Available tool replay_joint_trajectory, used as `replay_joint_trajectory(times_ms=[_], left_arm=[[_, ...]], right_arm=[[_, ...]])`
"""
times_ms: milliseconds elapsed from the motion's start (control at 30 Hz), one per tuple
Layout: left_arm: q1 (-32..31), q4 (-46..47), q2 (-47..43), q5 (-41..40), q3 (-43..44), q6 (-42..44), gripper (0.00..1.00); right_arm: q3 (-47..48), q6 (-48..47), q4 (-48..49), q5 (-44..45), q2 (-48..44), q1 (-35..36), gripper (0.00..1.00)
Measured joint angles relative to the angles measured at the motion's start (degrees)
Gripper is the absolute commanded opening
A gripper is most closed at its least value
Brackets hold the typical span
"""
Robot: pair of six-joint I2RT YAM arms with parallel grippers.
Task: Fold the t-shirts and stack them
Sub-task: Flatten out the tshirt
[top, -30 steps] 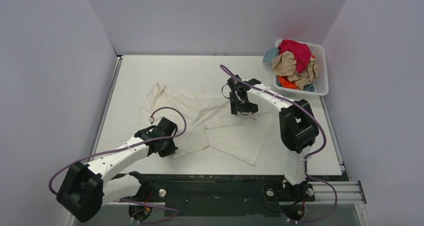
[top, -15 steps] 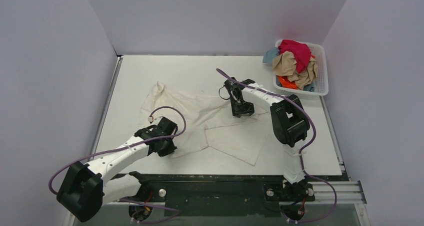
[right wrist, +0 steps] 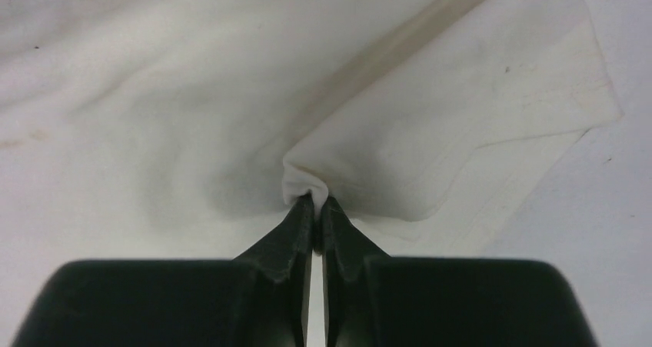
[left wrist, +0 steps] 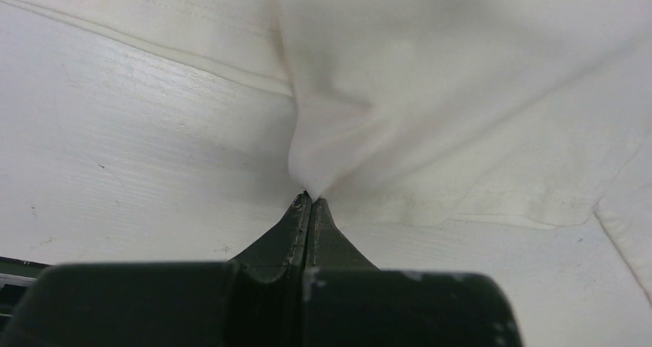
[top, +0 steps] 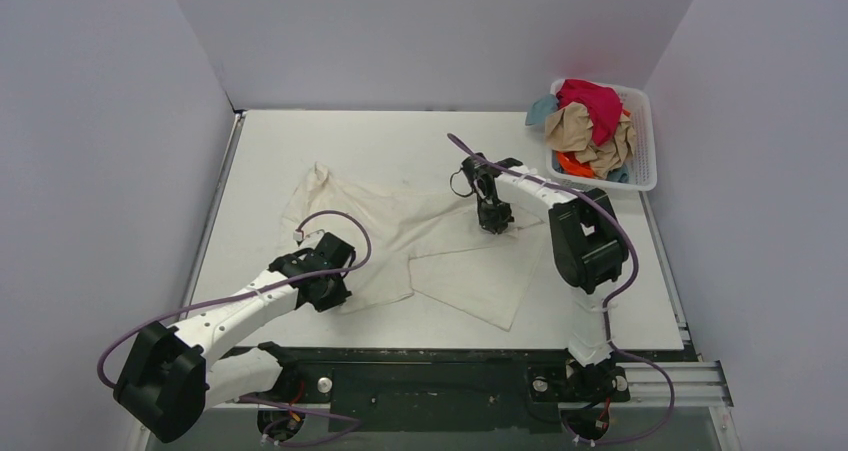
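Note:
A large cream-white t-shirt (top: 400, 226) lies spread on the table, partly folded over itself. My left gripper (top: 335, 293) is shut on a pinch of its near left edge; in the left wrist view the cream-white t-shirt (left wrist: 430, 116) bunches up from my left gripper (left wrist: 311, 199). My right gripper (top: 496, 223) is shut on a fold at the shirt's right side; in the right wrist view the cream-white t-shirt (right wrist: 430, 131) puckers at my right gripper (right wrist: 317, 201). Other t-shirts, magenta-red (top: 592, 104), tan (top: 590, 131) and orange (top: 572, 162), lie heaped in the basket.
A white slatted basket (top: 646, 141) stands at the back right corner of the white table (top: 330, 141). Grey walls close in the table on three sides. A dark rail (top: 440, 371) runs along the near edge by the arm bases.
My right gripper has closed on a fold of the cream-white t-shirt and its wrist has turned. The left arm and its grip stay as they were.

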Motion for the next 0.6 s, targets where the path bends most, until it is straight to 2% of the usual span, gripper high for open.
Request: replay_joint_trajectory(times_ms=[200, 333, 467, 600], left_arm=[[0.4, -0.7, 0.0, -0.7, 0.8, 0.0, 0.00], [0.6, -1.4, -0.1, -1.8, 2.7, 0.2, 0.00], [0.9, -2.0, -2.4, -3.9, 6.6, 0.8, 0.00], [1.8, -1.9, -5.8, -6.3, 12.0, 2.4, 0.00]], right_arm=[[-4.6, 0.5, 4.4, -6.8, -3.7, -2.8, 0.00], [-8.5, 0.4, 6.9, -7.5, -8.3, -3.8, 0.00], [-12.6, 0.5, 8.1, -5.0, -17.4, -4.0, 0.00], [-18.2, 0.9, 12.8, -5.1, -30.5, -5.2, 0.00]])
